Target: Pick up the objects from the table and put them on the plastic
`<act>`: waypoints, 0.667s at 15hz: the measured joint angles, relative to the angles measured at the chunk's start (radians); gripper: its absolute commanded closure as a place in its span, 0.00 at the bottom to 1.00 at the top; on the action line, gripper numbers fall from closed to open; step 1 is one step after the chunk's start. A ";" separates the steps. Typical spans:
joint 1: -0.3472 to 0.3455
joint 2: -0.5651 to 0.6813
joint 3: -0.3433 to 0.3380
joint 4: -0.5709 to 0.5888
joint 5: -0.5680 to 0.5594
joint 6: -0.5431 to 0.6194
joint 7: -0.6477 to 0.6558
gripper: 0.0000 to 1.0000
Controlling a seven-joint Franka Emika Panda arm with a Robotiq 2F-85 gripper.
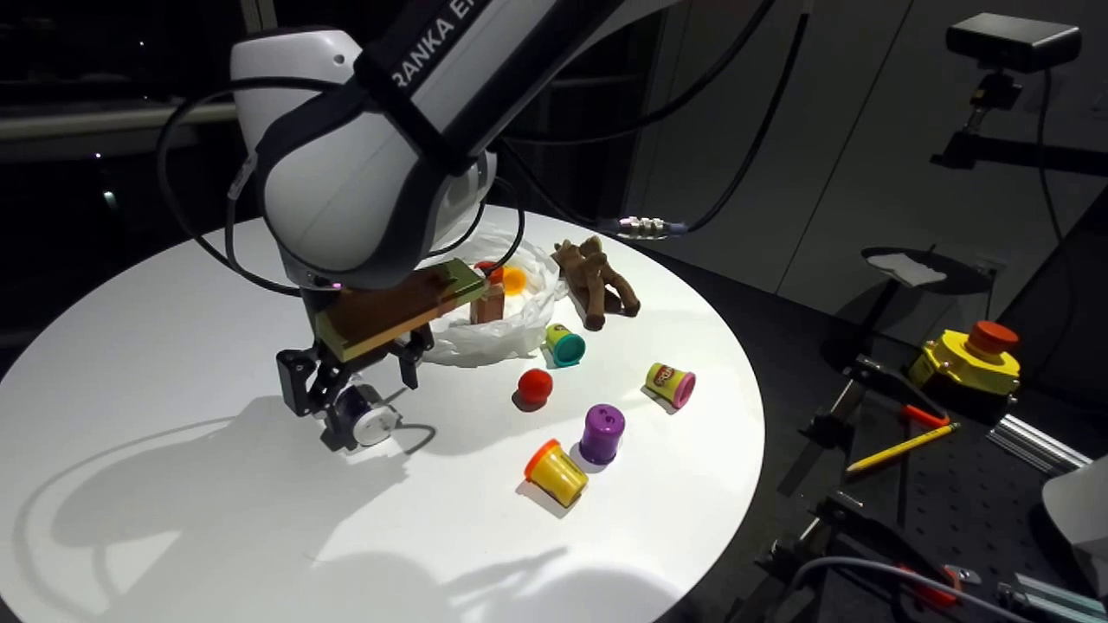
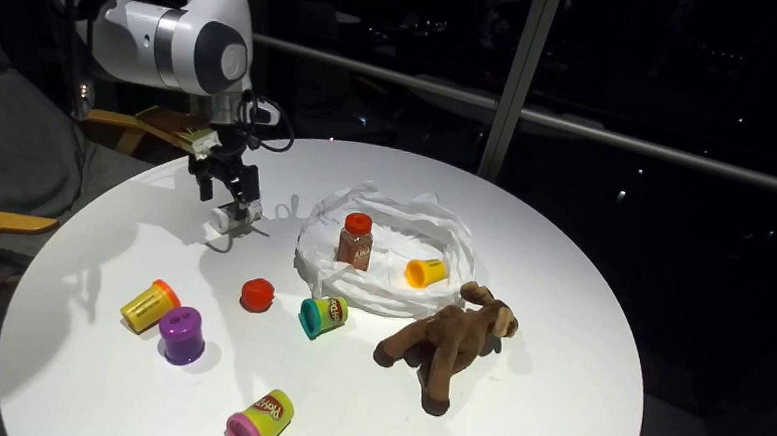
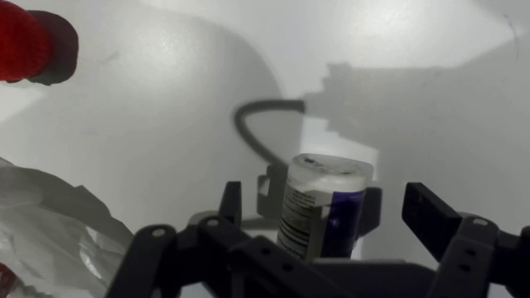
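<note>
Placement: The table bears the full set. The bag lies with its rim bunched low, presumably to keep a broad mouth ready for drops. The plush sprawls just beside it, outside. The claw stands wide and holds nothing; in the wrist view its jaws flank the bottle with gaps on both sides, a position judged suitable for a grasp. The bottle lies on its side on the table, apart from the bag, and could roll if nudged. The pink-ended tub, orange-ended tub and teal-ended tub also lie on their sides, the last near the bag; the purple pot stands. The red ball rests between pot and bag.

Containers: The bag holds two items, the jar, upright, and the amber tub, on its side. The bottle's contents are hidden. The jar shows a reddish-brown filling below its red cap. Whether the tubs hold anything cannot be told.
</note>
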 measured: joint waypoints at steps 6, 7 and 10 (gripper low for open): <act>0.000 0.081 -0.023 0.108 0.000 -0.028 0.001 0.49; 0.000 0.091 -0.025 0.124 0.000 -0.030 0.001 0.56; 0.000 0.107 -0.026 0.158 0.000 -0.035 0.002 0.74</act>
